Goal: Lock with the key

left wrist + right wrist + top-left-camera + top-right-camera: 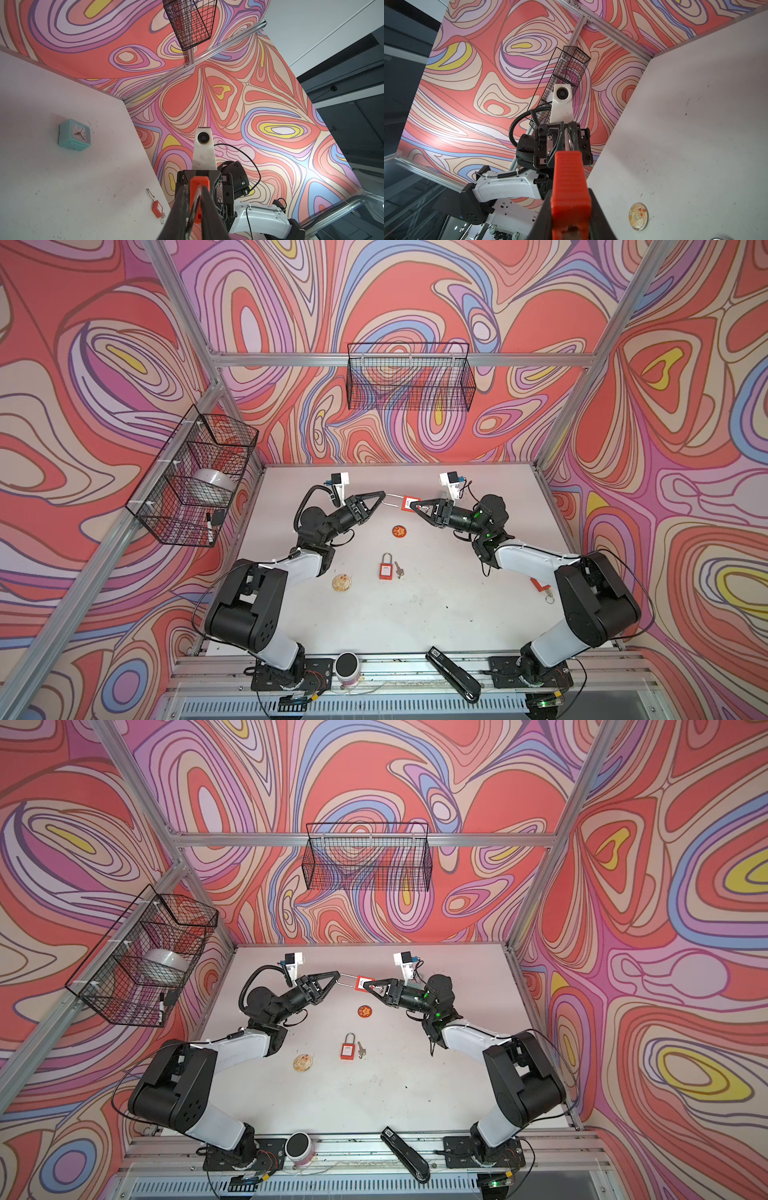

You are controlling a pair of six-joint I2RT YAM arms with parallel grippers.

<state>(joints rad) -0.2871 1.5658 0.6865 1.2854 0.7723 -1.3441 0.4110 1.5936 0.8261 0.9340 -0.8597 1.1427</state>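
Held padlock (pixel 199 182) in all views; teal clock (pixel 74 134) solely in left wrist view.

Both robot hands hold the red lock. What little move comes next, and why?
Probably the left gripper should push the silver metal shackle into the red plastic padlock body: it is shut on the shackle, and the right gripper clamps the body.

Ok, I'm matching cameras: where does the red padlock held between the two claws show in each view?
In a top view: held padlock between left claw and right claw.
In a top view: held padlock, likewise.
Left wrist: held padlock in the foreground, beyond the claw.
Right wrist: held padlock in the foreground, inside the claw.
Shared landmark: white table.
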